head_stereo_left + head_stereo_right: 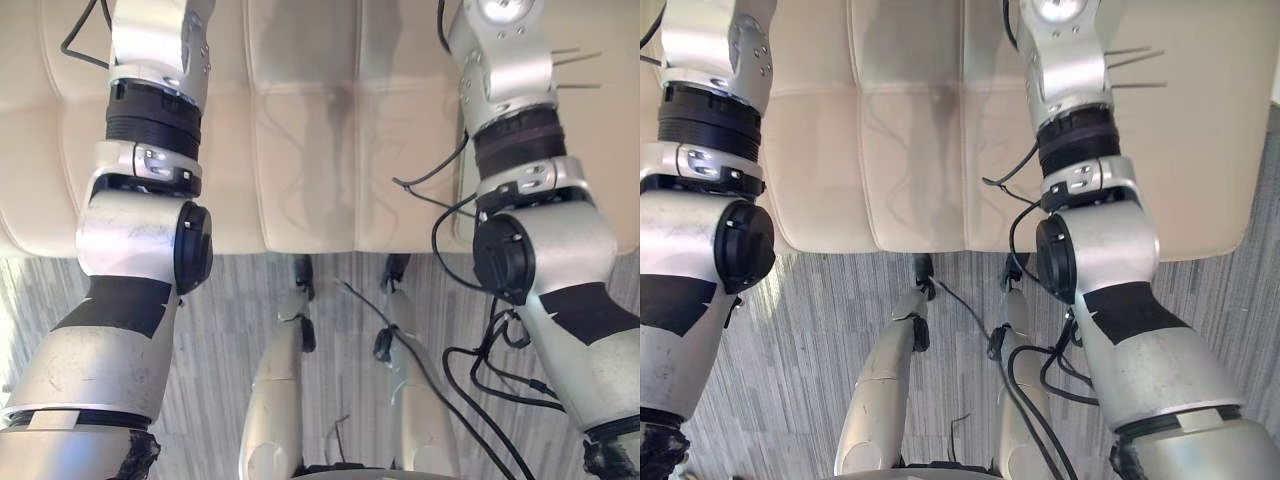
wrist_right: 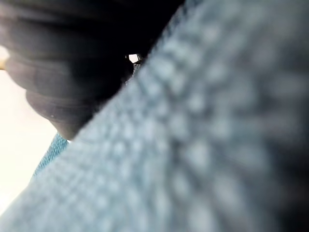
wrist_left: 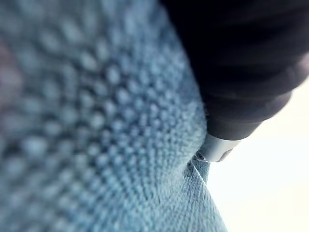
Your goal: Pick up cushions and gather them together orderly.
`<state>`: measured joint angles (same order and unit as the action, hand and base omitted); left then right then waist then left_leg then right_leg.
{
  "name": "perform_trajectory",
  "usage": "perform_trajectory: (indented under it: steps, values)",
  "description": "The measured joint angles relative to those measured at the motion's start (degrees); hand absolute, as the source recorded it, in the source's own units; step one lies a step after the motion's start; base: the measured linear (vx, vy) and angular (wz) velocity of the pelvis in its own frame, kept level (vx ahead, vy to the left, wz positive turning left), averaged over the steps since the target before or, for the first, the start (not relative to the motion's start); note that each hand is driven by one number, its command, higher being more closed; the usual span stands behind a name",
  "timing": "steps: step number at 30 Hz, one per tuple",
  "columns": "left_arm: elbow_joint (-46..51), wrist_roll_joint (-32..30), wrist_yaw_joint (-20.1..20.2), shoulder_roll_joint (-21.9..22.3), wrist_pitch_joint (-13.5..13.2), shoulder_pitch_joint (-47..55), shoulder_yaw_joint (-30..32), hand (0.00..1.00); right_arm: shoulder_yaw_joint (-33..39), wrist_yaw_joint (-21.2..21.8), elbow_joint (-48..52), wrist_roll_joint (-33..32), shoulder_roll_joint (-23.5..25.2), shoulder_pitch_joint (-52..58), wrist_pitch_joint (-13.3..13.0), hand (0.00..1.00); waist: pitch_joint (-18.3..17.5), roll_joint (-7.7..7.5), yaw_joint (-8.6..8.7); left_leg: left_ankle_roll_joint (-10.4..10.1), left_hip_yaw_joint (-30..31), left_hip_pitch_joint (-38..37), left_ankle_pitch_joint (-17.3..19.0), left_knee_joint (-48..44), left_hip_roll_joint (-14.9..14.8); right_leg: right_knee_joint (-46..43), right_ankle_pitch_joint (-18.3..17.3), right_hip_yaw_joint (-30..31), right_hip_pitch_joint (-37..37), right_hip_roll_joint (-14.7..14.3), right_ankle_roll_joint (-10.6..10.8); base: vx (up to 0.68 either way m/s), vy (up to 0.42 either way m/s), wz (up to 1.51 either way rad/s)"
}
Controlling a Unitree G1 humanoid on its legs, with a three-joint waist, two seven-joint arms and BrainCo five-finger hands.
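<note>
While both arms reach out over the cream sofa (image 1: 300, 150), the blue knit cloth (image 3: 96, 125) sits pressed right against each wrist camera: fabric touching the left hand (image 3: 241, 72) at its dark cover, same weave hard against the right hand (image 2: 72, 58). One cloth or two, can't tell. Fingers: can't tell on either side, fabric hides them. Grey striped floor (image 1: 230, 300) in front of the sofa

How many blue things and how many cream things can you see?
Blue: 1 at least, the knitted cloth by the left hand and right hand; maybe 2, cannot tell.
Cream: 1, the sofa.
Total: 2 at least.
</note>
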<state>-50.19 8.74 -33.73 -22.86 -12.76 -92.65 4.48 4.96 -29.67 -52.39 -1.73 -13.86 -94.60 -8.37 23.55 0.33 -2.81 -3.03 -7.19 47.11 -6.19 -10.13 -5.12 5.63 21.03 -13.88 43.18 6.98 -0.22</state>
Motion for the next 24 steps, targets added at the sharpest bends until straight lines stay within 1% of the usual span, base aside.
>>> perform_trajectory:
  steps: [2, 3, 5, 7, 9, 11, 13, 15, 18, 20, 21, 23, 24]
  values:
    - [-0.58, 1.87, 0.41, 0.0, 0.08, 0.0, 2.99, 0.0, -2.83, 2.92, -0.39, -5.22, -2.03, -1.45, -0.03, 0.0, 0.53, 0.04, -0.66, -0.36, 0.5, 2.07, -0.71, 0.69, -0.22, 0.0, 0.0, -0.26, 1.98, -0.19, 0.0, 0.0, 0.021, 0.14]
    - [-0.86, 2.43, 1.44, 0.02, 0.05, 0.03, 4.11, 0.0, -4.07, 4.5, -0.39, -7.79, -3.07, -1.67, -0.08, 0.0, 1.58, 0.05, -1.06, -0.42, 0.55, 2.54, -0.75, 0.67, -0.32, -0.01, 0.0, -0.31, 2.41, -0.26, 0.0, 0.0, 0.027, 0.06]
    - [-1.25, 3.69, 2.58, -0.01, 0.04, 0.07, 5.43, 0.0, -5.56, 5.75, -1.14, -10.47, -3.75, -1.66, -0.05, 0.0, 2.14, 0.01, -1.04, -0.53, 0.66, 3.4, -0.82, 0.6, -0.38, -0.01, 0.0, -0.42, 3.12, -0.28, 0.0, -0.01, 0.03, 0.04]
    - [-1.25, 4.86, 4.28, 0.23, -0.13, 1.5, 7.22, 0.0, -7.26, 7.18, -4.17, -13.81, -4.3, -1.47, 0.17, 0.0, 2.41, 0.04, -0.98, -0.53, 0.58, 4.28, -0.81, 0.4, -0.45, -0.02, 0.0, -0.43, 3.84, -0.29, 0.0, 0.0, 0.017, 0.01]
    - [-1.25, 5.68, 5.88, 0.31, -0.34, 4.58, 7.54, 0.0, -8.61, 7.64, -5.57, -14.91, -4.54, 0.04, 0.7, 0.0, 2.41, 0.04, -1.0, -0.55, 0.31, 4.4, -0.8, 0.4, -0.57, -0.02, 0.0, -0.3, 4.09, -0.35, 0.01, -0.02, 0.033, -0.06]
    - [-1.26, 6.71, 7.43, 1.39, -0.41, 9.22, 8.48, 0.0, -9.58, 8.65, -5.53, -16.31, -4.66, 2.28, 0.69, 0.0, 2.41, 0.04, -0.92, -0.57, 0.08, 4.36, -0.78, 0.24, -0.9, -0.09, 0.0, -0.21, 4.08, -0.59, 0.01, -0.02, 0.027, -0.06]
    - [-1.27, 7.12, 8.05, 2.46, -0.37, 13.74, 9.02, 0.0, -10.48, 8.7, -5.41, -16.71, -4.64, 3.46, 0.67, 0.0, 2.41, 0.04, -0.79, -0.59, -0.22, 4.14, -0.77, 0.08, -1.19, -0.42, 0.0, -0.03, 4.11, -0.8, 0.02, -0.03, 0.01, -0.08]
    - [-1.29, 7.12, 8.78, 3.13, -0.33, 18.37, 9.12, 0.0, -10.64, 8.72, -3.62, -16.7, -4.63, 5.83, -0.13, 0.0, 2.41, 0.04, -0.75, -0.63, -0.88, 3.97, -0.73, -0.42, -1.58, -0.74, -0.04, 0.47, 4.09, -1.05, 0.07, -0.06, -0.003, -0.1]
    - [-1.22, 7.1, 9.05, 2.97, -0.35, 21.38, 9.73, 0.0, -10.74, 8.75, 0.96, -16.55, -4.67, 10.13, -0.39, 0.0, 2.41, 0.04, -0.91, -0.63, -1.19, 3.79, -0.73, -0.89, -1.93, -0.81, -0.46, 2.06, 3.95, -1.29, 0.61, -0.08, -0.03, -0.08]
    - [1.35, 7.11, 10.0, 2.2, -0.58, 25.4, 9.73, 0.0, -10.54, 8.73, 6.65, -15.48, -4.7, 15.89, -0.7, 0.0, 2.41, 0.03, -0.79, -0.73, -1.72, 2.76, -0.65, -1.55, -2.45, -0.81, -1.17, 3.49, 2.87, -1.72, 1.54, -0.1, -0.052, -0.12]
    - [2.59, 7.11, 10.02, 1.98, -0.89, 26.78, 9.7, 0.0, -10.31, 8.64, 8.51, -15.05, -4.79, 17.78, -0.86, 0.0, 2.41, 0.03, -0.7, -0.88, -1.73, 2.47, -0.51, -1.94, -2.71, -0.8, -1.18, 3.57, 2.34, -1.92, 1.55, -0.09, -0.053, -0.11]
    - [10.87, 7.1, 10.13, 1.26, -1.95, 33.27, 9.48, 0.0, -9.65, 8.57, 19.87, -12.67, -7.03, 27.04, -1.77, 0.0, 2.4, 0.03, -0.59, -1.15, -1.62, 0.5, -0.3, -2.1, -3.5, -0.78, -2.14, 3.66, 0.22, -2.61, 2.73, -0.08, -0.06, -0.09]
    - [13.51, 7.12, 10.17, 0.87, -2.52, 35.4, 9.32, 0.0, -9.21, 8.57, 23.29, -11.69, -7.68, 29.63, -2.07, 0.0, 2.4, 0.02, -0.58, -1.29, -1.62, -0.04, -0.19, -2.1, -3.7, -0.77, -2.28, 3.69, -0.3, -2.79, 2.83, -0.07, -0.067, -0.07]
